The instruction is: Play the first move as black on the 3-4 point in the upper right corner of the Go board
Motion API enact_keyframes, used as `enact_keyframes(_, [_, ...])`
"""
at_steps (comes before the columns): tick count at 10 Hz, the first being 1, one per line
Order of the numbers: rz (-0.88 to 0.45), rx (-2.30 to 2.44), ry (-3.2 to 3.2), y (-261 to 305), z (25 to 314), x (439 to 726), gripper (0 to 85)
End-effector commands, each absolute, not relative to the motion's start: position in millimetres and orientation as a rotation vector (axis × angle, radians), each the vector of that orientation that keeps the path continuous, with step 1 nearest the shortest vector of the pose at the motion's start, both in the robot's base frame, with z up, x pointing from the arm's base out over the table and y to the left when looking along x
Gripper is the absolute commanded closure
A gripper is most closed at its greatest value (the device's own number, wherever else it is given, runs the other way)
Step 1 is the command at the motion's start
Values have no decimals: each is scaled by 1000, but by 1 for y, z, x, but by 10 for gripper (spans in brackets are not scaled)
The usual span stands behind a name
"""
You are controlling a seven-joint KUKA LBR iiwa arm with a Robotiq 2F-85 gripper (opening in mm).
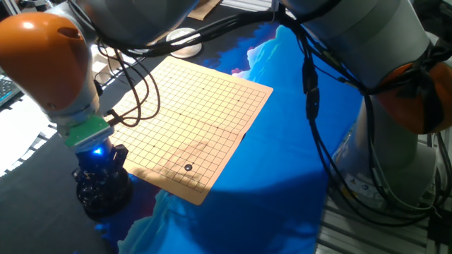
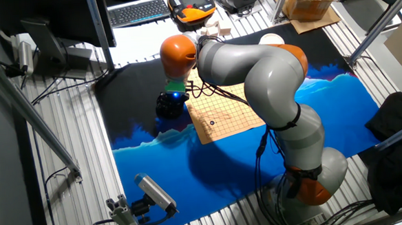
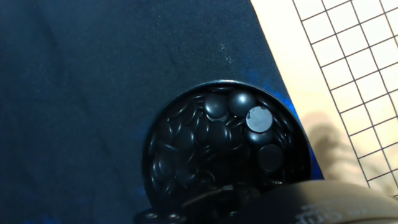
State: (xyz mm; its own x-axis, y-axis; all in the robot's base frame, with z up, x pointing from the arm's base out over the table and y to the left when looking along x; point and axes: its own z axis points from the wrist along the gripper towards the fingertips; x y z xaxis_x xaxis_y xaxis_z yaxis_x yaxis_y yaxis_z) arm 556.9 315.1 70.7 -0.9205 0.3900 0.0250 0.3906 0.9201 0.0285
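Observation:
A wooden Go board [image 1: 201, 113] lies on the blue cloth. A single small black stone [image 1: 188, 167] rests on it, a few lines in from the corner nearest this camera; the other fixed view shows that stone [image 2: 212, 123] too. Just off the board's left edge stands a round black bowl [image 3: 180, 155] full of black stones. My gripper [image 1: 99, 169] hangs straight over the bowl, its fingers down at the rim. Only dark finger parts [image 3: 233, 196] show at the bottom of the hand view, and whether they hold a stone is hidden.
Black cables [image 1: 138, 85] droop from the arm across the board's left side. A white bowl [image 1: 182, 39] stands beyond the far edge of the board. The arm's big grey links [image 2: 268, 74] arch over the board. A keyboard [image 2: 140, 11] lies at the table's far side.

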Motion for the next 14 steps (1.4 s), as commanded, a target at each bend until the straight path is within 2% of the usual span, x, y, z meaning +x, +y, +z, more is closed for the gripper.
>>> enact_keyframes(1, [-51,-626,-3061,316,70,557,510])
enact_keyframes(6, [-59,-634,-3065,318,67,556,510])
enact_keyframes(7, [-59,-633,-3064,319,66,555,680])
enact_keyframes(12, [-60,-598,-3068,319,67,556,680])
enact_keyframes(13, [-68,-585,-3065,318,69,556,850])
enact_keyframes(14, [-89,-561,-3060,315,73,557,850])
